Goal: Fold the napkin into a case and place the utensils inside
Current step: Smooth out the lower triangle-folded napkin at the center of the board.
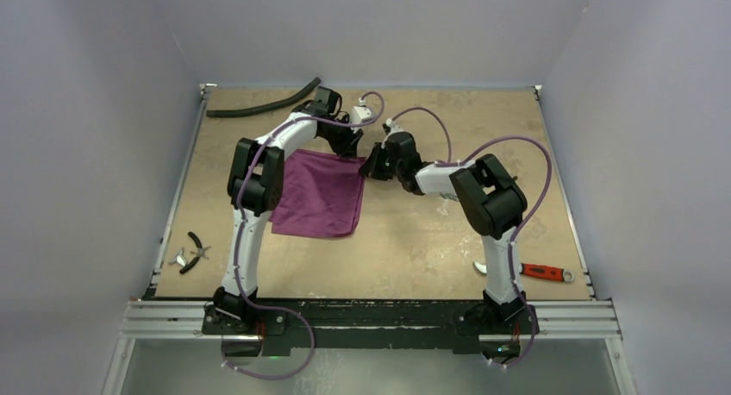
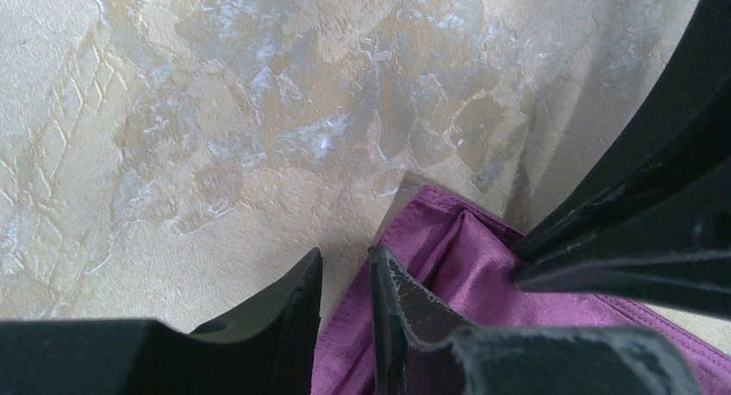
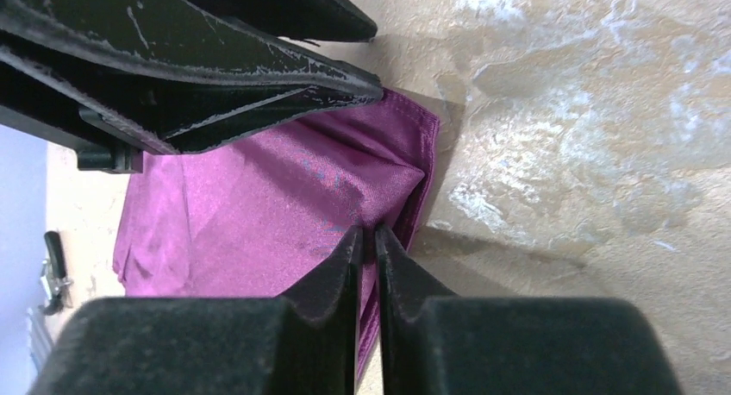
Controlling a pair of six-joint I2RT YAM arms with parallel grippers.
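Nearest me on the worktop (image 1: 414, 240), a red-handled tool (image 1: 545, 272) lies by the right arm's base. A pair of dark-handled pliers (image 1: 196, 250) sits near the left edge.

Further in lies the napkin (image 1: 319, 192), spread mostly flat as a rough square. It sits left of centre, partly under the left arm's elbow.

Both arms reach to its far right corner. My right claw (image 3: 368, 233) is down on the right hem just short of that corner. Its fingers are almost together, with a ridge of the purple cloth drawn up into the tips, so I read it as pinching the napkin.

My left claw (image 2: 345, 261) is at the same corner, on its far side, tip to tip with the other. It is set narrow, with a slim gap showing, and the hem runs along that gap. I cannot tell whether it has a hold on the cloth.

Beyond them, a black hose (image 1: 263, 104) lies along the far left of the worktop.
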